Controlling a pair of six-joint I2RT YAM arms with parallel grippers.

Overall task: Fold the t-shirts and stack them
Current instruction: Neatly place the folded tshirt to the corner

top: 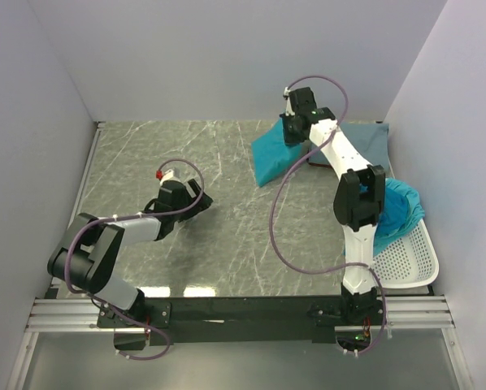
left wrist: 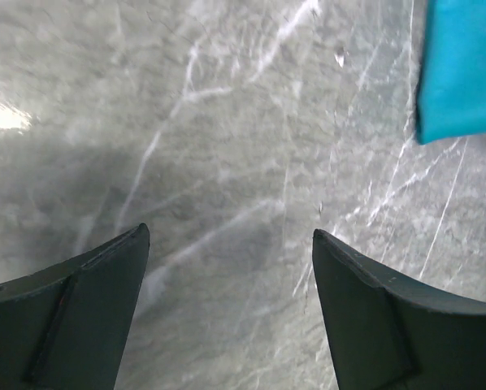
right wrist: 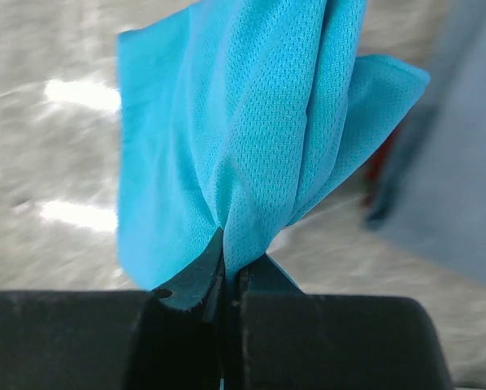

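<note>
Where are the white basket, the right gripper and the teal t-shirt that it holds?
white basket (top: pixel 405 262): top view, bare perforated part.
right gripper (right wrist: pixel 231 280): right wrist view, between its shut fingertips.
teal t-shirt (right wrist: pixel 251 138): right wrist view, bunched cloth above the jaws.

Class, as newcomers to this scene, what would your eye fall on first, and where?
The bright teal t-shirt, bunched in the shut right pincer at the far right of the table, stands out. More teal cloth lies heaped in a white basket at the near right; the left pincer hangs open above bare table.
</note>
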